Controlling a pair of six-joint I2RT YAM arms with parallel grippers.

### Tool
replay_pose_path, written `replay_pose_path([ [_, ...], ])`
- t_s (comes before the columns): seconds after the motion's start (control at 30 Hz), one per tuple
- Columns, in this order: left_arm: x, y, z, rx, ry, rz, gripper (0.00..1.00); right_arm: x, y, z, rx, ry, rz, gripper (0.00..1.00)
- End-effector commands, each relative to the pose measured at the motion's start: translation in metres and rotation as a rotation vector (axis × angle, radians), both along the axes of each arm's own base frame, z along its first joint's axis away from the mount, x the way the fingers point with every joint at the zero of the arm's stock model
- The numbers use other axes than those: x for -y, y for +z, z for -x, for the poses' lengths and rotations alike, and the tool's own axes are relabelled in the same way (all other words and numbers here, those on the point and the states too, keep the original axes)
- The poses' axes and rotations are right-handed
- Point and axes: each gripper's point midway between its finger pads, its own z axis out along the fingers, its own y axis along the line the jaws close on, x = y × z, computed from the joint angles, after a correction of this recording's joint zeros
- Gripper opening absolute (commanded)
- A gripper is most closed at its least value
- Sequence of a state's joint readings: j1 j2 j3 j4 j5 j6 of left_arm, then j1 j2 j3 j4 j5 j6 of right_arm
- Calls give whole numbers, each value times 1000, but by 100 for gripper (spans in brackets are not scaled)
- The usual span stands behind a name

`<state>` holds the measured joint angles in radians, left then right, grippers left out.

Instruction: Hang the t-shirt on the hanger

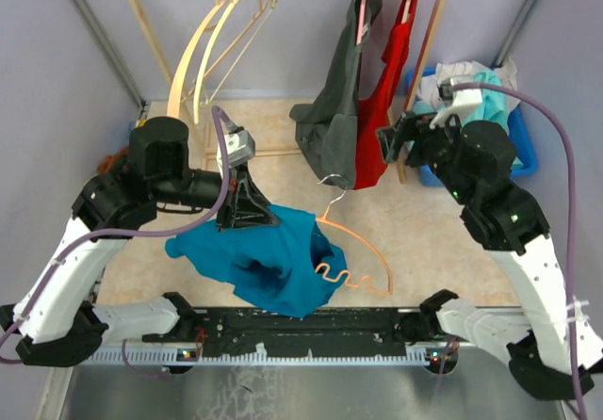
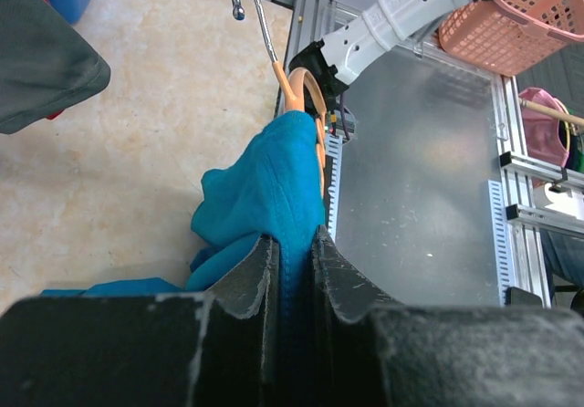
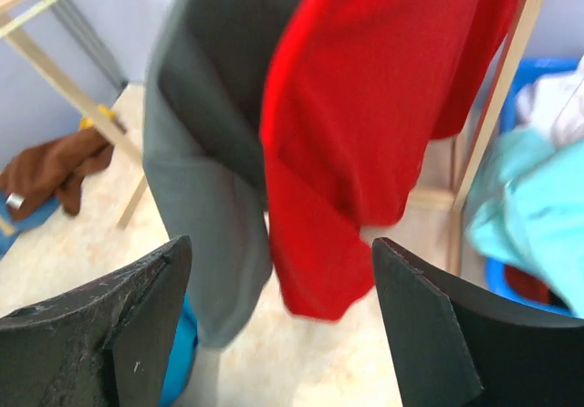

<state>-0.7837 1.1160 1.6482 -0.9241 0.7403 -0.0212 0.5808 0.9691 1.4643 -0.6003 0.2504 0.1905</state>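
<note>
The teal-blue t-shirt [image 1: 273, 262] hangs bunched over the table's near middle, and my left gripper [image 1: 247, 215] is shut on a fold of it. In the left wrist view the cloth [image 2: 269, 183] runs straight between the closed fingers of that gripper [image 2: 294, 238]. The orange hanger [image 1: 369, 250] lies tilted to the shirt's right. Its left arm goes into the cloth, its wavy bar and right shoulder are bare, and its silver hook [image 1: 334, 184] points up. My right gripper [image 1: 391, 145] is raised at the back right, open and empty [image 3: 278, 270], facing the hanging clothes.
A wooden rack at the back carries cream hangers [image 1: 221, 43], a dark grey shirt [image 1: 334, 109] and a red garment [image 1: 382, 100]. A blue bin [image 1: 526, 152] with pale aqua clothing [image 1: 482, 90] stands at the right. A pink basket [image 2: 520, 15] sits beyond the metal base plate [image 2: 420, 197].
</note>
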Motion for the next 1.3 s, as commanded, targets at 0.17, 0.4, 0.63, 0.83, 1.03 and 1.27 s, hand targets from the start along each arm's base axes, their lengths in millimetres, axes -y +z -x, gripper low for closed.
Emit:
replay_pose_path([
  [0.17,2,25,4,80,-35,81,0,-40,-104,76,-400,512,-288,75],
  [0.4,2,33,5,93,-44,89,0,-56,-155,125,-541,697,-451,72],
  [0.63,8,31,-2,96,-39,80,0,-55,-173,139,-578,706,-457,71],
  [0.83,16,34,-7,98,-59,95,0,-58,-182,143,-589,745,-488,69],
  [1.03,26,46,-8,111,-110,127,0,-64,-191,147,-604,817,-531,68],
  [1.27,35,47,-13,114,-129,133,0,-65,-196,148,-609,839,-519,68],
])
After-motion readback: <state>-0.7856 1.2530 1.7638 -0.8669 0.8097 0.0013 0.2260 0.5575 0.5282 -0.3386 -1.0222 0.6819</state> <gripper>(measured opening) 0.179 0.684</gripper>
